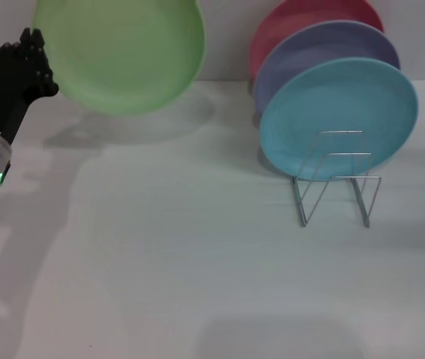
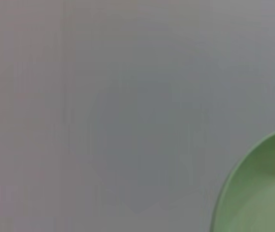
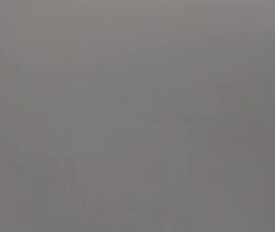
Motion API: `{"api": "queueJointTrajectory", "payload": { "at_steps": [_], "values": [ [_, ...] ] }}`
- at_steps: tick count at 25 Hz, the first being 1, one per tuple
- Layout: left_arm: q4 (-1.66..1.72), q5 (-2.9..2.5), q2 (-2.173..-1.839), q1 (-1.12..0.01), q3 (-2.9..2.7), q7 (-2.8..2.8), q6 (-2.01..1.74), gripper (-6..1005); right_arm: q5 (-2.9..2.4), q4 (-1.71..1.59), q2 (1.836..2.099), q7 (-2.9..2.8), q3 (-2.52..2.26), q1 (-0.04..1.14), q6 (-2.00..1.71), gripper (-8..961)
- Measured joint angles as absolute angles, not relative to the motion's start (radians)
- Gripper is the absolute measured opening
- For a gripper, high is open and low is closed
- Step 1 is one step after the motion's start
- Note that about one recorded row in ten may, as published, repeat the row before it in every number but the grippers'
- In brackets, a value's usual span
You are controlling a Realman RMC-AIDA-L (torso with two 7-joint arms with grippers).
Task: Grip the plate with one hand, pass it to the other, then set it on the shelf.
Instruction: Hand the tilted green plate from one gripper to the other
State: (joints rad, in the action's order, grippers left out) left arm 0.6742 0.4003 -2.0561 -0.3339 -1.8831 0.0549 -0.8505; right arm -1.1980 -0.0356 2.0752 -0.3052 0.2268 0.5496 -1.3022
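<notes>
The light green plate point(image 1: 123, 48) is held up in the air at the upper left of the head view, tilted toward me, well above the white table. My left gripper point(image 1: 37, 56) is shut on its left rim; its black fingers point(image 1: 29, 45) sit at the plate's edge. The plate's rim also shows in the left wrist view point(image 2: 258, 188). The silver wire shelf point(image 1: 336, 179) stands on the table at the right, its front loops bare. My right gripper is out of view; the right wrist view shows only blank grey.
A turquoise plate point(image 1: 340, 116) leans upright in the back of the shelf, with a lavender plate point(image 1: 310, 48) and a pink plate point(image 1: 295, 19) behind it. The white table point(image 1: 182, 254) spreads in front.
</notes>
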Motion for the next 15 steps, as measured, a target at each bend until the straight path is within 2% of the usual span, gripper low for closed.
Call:
{"api": "queueJointTrajectory", "payload": {
  "at_steps": [15],
  "values": [
    [0.537, 0.397, -2.066, -0.341, -1.891, 0.221, -0.948, 30, -1.198, 0.120, 2.082, -0.304, -0.070, 0.409, -1.728, 637]
  ]
}}
